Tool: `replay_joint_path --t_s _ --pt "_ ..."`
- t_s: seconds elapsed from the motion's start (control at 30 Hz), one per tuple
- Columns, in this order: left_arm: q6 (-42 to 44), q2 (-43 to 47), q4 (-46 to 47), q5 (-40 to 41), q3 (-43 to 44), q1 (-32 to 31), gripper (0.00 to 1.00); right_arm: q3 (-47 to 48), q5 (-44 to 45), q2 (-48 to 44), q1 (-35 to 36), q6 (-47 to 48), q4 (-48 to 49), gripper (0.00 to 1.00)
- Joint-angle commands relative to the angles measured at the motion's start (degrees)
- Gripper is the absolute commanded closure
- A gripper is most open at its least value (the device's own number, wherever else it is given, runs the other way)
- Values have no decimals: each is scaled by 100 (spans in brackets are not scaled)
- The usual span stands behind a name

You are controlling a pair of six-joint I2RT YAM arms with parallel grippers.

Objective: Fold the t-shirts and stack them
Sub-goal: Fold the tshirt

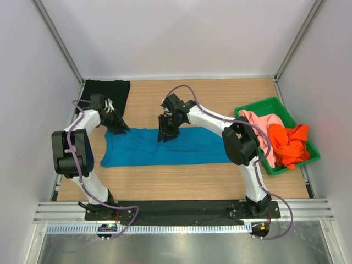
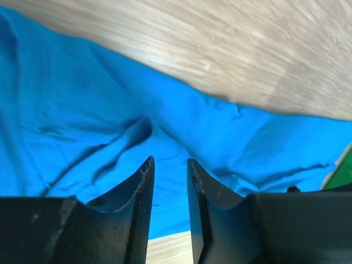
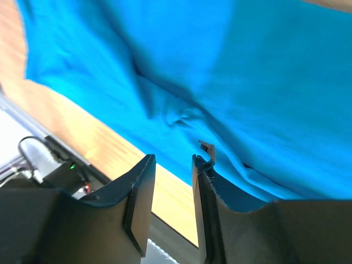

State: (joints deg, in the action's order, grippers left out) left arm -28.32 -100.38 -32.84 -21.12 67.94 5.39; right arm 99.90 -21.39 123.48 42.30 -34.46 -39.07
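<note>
Item: teal-blue t-shirt [image 1: 165,149], laid as a long creased band across the middle of the table [image 1: 220,99].
Left gripper [image 1: 117,125]: placed at the band's far left corner; jaws partly open; no cloth is pinched.
Right gripper [image 1: 165,133]: placed at the far edge, mid-length; jaws also partly open, fingers hovering above the cloth; no cloth is held.
Stack: black t-shirt [image 1: 107,91], folded, far left corner.
Unfolded: pink t-shirt [image 1: 258,124] and orange t-shirt [image 1: 289,144], heaped in the green tray [image 1: 258,107].
Step judged: folding of the band.
Next move: a secure pinch is required at both points, then a level, matched carry.
</note>
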Motion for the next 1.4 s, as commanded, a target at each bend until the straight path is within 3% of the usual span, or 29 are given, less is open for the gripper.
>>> replay_joint_path --t_s 0.0,0.1,0.17,0.27,0.37,0.43,0.5,0.6,0.83,1.2,1.37 --pt "-200 220 260 -576 -123 15 69 320 -453 18 24 220 -4 61" --pt "-525 421 374 -761 -404 -29 73 329 -849 36 32 211 189 63" --pt "-780 519 471 -683 -562 -73 73 416 -641 44 -3 290 102 63" --pt "-1018 826 445 -402 -878 -99 57 767 69 106 -222 535 -652 60" --pt "-1176 1370 296 326 -1116 -204 49 1312 765 281 -451 1378 -1759 54" --pt "-1211 1642 41 749 -1160 -344 45 1471 1328 326 -512 2072 -2271 39" --pt "-1246 1749 -177 1038 -1169 -442 39 1349 2046 186 -513 2433 -2307 28" --pt "-1396 1838 -371 1303 -1169 -784 38 1146 2533 124 -583 2619 -2421 23" --pt "-1580 1723 -970 1936 -730 -1338 38 584 2209 -447 -539 2769 -1955 20" --pt "-1773 143 -1962 2824 482 -1769 37 74 2341 -334 -724 2839 -1596 20" --pt "-1958 -552 -1858 2860 571 -1892 36 -189 2394 -246 -785 2831 -1359 20"
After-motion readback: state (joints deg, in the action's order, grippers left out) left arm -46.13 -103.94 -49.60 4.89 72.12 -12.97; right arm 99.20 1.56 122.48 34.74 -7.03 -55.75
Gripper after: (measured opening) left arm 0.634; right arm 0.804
